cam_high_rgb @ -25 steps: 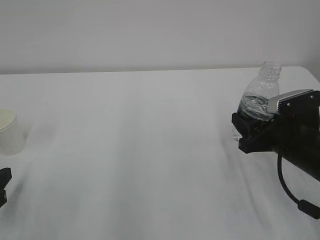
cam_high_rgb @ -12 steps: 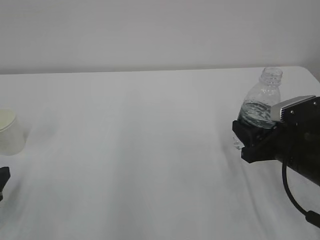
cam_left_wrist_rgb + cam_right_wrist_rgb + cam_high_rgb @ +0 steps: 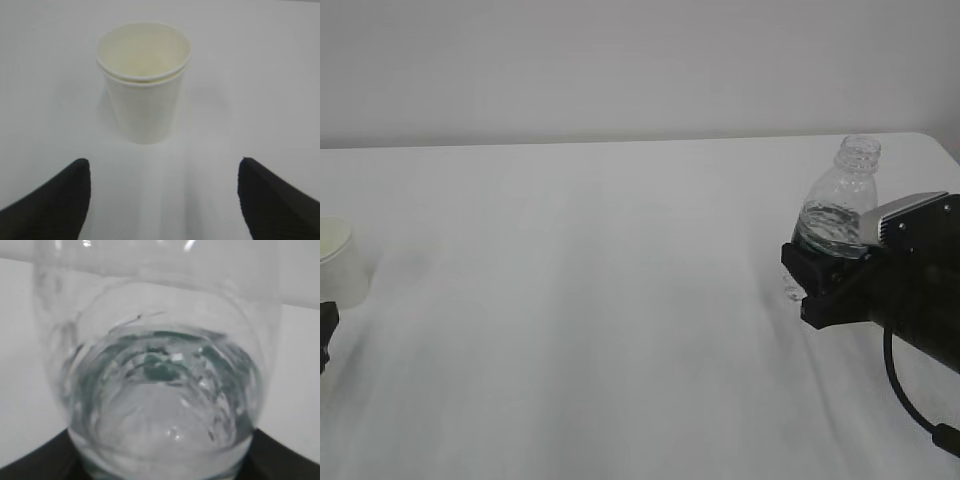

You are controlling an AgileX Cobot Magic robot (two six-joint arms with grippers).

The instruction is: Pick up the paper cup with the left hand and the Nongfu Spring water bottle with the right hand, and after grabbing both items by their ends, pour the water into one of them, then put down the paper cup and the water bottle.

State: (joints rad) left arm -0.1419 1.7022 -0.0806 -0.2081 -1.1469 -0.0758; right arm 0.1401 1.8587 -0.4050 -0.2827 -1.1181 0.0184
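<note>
The paper cup stands upright on the white table, at its far left edge as I look across. The left hand sits just short of the cup with its jaws spread wide, one black finger on each side of the gap, and the cup is beyond them, untouched. From across the room only a sliver of that gripper shows, just in front of the cup.

Well away from the cup, over at the table's right side, the right hand is clamped around the lower body of the Nongfu Spring water bottle. The bottle is upright, uncapped, its neck clear above the gripper. The water fills the lower part of the bottle.
</note>
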